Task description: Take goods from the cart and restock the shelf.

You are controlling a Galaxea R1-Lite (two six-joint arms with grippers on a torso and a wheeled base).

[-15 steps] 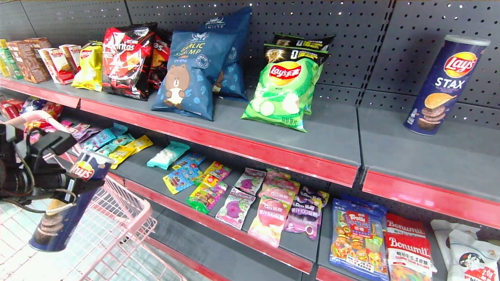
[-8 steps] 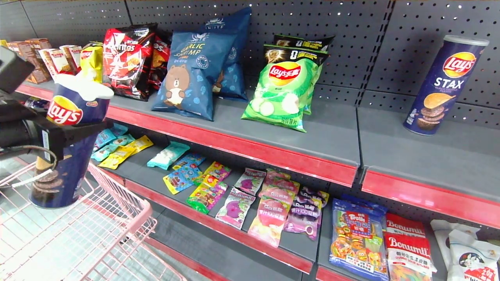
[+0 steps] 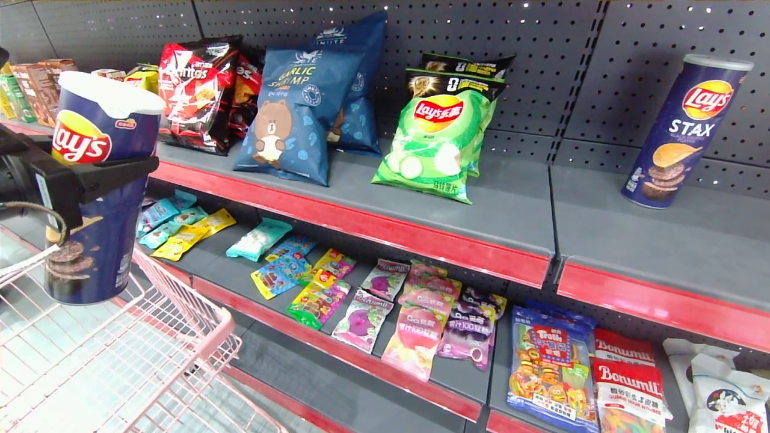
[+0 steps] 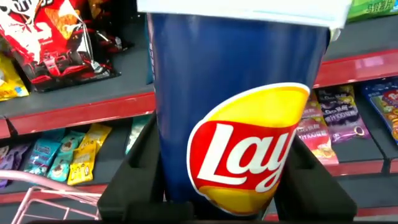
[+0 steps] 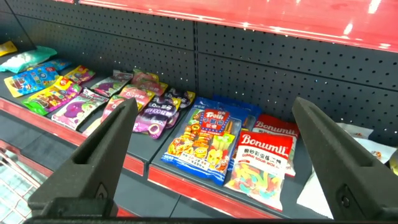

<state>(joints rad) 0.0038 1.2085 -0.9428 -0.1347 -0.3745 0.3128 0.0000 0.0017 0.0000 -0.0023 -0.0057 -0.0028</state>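
Shelving: grey metal shelf unit point(image 3: 517, 204) with a pegboard back and red front edges runs across my head camera, two tiers stocked with snacks.
Cart: pink wire shopping cart point(image 3: 180, 337) sits at my lower left, just in front of the lower tier.
Held canister: dark blue cylindrical crisp tube with a white lid point(image 3: 90, 240) hangs nearly upright over the cart's basket, its lid level with the goods at the upper tier's left end. My left wrist camera sees it point(image 4: 236, 74) close up, logo facing me.
Left gripper: left gripper point(image 3: 99, 174) has its black fingers clamped on either side of the tube, just below the logo's middle.
Right gripper: right gripper point(image 5: 217, 155) has its fingers spread wide with nothing between them, facing the lower tier.
Shelf canister: matching blue tube point(image 3: 686, 132) stands upright at the upper tier's right end, well apart from the bags.
Bags: green crisp bag point(image 3: 433, 144), blue bag with a bear point(image 3: 295, 114) and red-and-black crisp bag point(image 3: 192, 90) lean against the pegboard.
Lower tier: flat sweet packets point(image 3: 361, 300) lie in rows; red-and-white gummy packets point(image 5: 264, 162) lie beside a blue one.
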